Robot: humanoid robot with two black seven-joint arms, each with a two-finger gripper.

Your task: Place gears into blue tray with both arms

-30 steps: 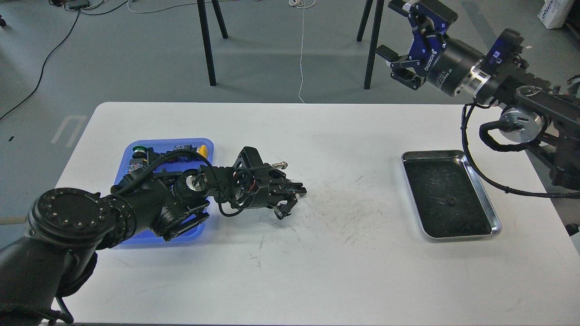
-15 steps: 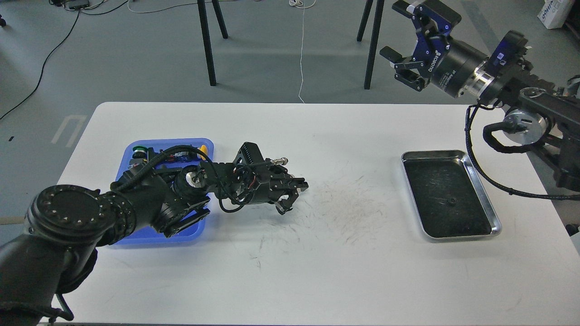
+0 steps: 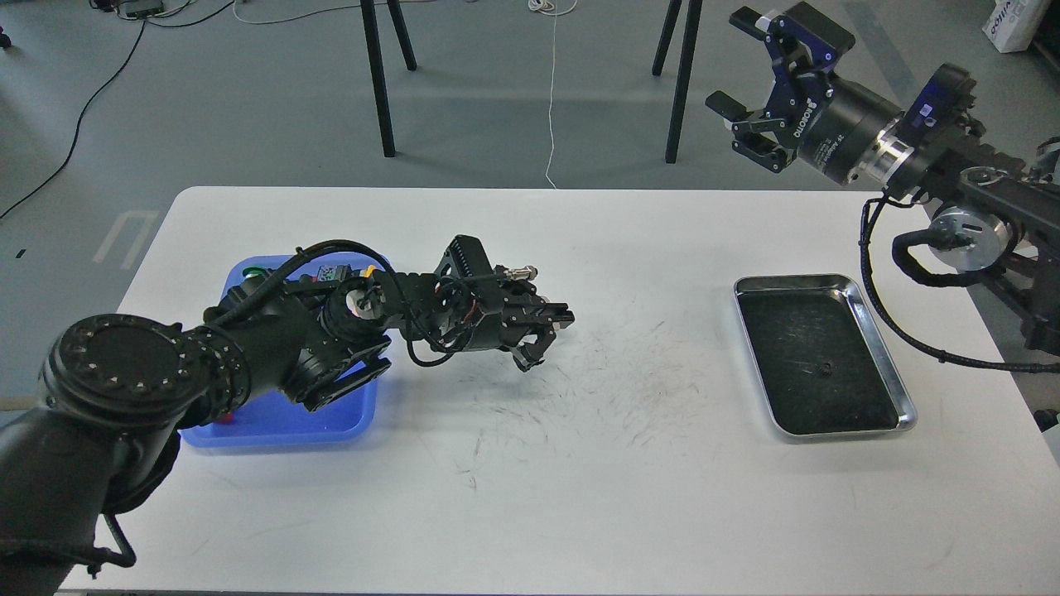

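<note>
Nothing lies in the silver tray [image 3: 904, 406] at the desk's [image 3: 580, 497] right. The blue tray [image 3: 281, 426] sits at left under the left arm, whose jaws [image 3: 544, 334] cannot be read. The right jaws [image 3: 745, 79] hang open beyond the far edge.

A white desk [image 3: 580, 497] with rounded corners carries 2 trays. A blue tray [image 3: 273, 426] sits on its left side, partly covered by an arm. A silver tray [image 3: 907, 410] with a black lining sits well apart on the right. Dark scuff marks [image 3: 613, 372] streak the middle.
</note>
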